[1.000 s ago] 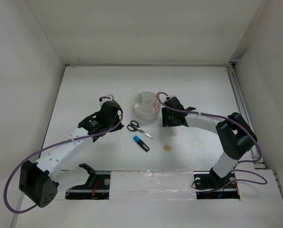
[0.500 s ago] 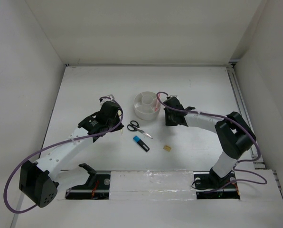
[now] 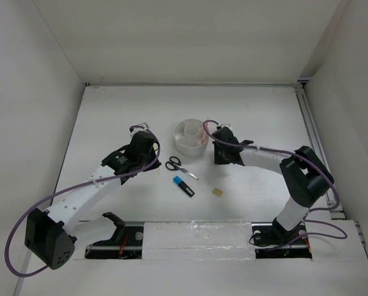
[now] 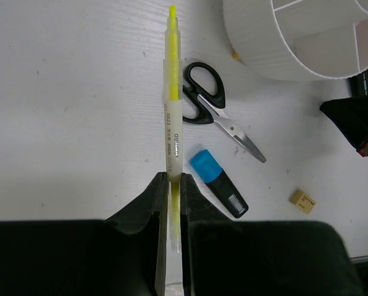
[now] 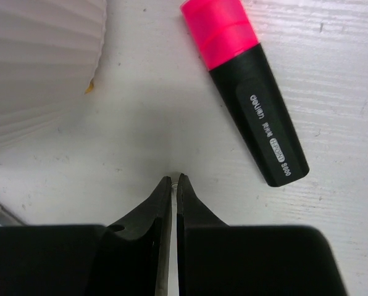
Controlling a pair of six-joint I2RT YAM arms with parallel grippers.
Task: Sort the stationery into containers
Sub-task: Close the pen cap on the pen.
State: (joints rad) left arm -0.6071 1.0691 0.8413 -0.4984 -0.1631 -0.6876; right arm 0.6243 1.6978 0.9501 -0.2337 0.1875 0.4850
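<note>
Lying beside divided tub (image 5: 42, 61), pink highlighter (image 5: 246, 92)

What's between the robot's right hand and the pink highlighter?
Only bare white table. The right wrist view shows the right hand stopping short of the pink highlighter, with nothing lying in that stretch.

The left arm (image 3: 79, 197) stretches from its base at the near left, up and toward the middle. The left claw (image 4: 170, 179) points down, and its two fingers pinch a thin yellow highlighter (image 4: 171, 123) tight. The right arm (image 3: 264, 159) goes up from its base, bends at the elbow, then reaches left. The right claw (image 5: 173, 179) points down at the worktop (image 5: 141, 123), fingers almost touching, nothing between them.
</note>
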